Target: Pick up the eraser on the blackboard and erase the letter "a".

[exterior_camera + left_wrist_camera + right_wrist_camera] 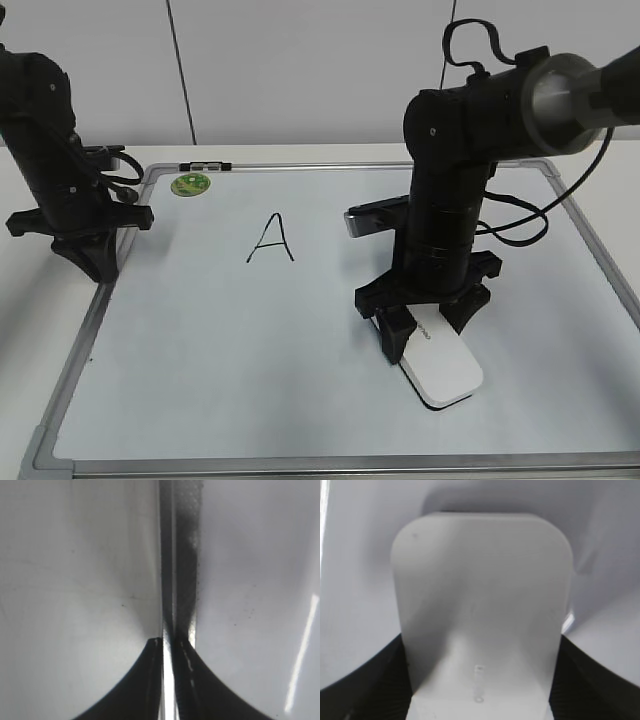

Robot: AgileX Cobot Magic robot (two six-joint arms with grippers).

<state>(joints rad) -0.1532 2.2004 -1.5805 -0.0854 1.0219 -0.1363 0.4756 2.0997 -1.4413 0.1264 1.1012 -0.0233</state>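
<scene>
White and rounded, the rectangular plastic eraser (440, 366) lay flat on the large white dry-erase blackboard with grey metal frame (300, 466), in its near right part. The right tool (425, 325) stood over the far end of the eraser, and its two black fingers (393, 331) pressed against the long sides of the block, so it gripped the eraser. In the right wrist view the eraser (482, 610) filled the space between the dark fingers (365, 685).

A large capital "A" in black marker (271, 238) was written to the far left of the eraser, well apart from it. A small round green magnet (190, 184) sat at the far left corner of the board. I could not see a small letter "a".

The left tool (88, 255) hung at the left edge of the board, above the table (30, 330). In the left wrist view its fingers (145, 680) were nearly together over the grey frame (177, 555), with the frame's edge between them.
</scene>
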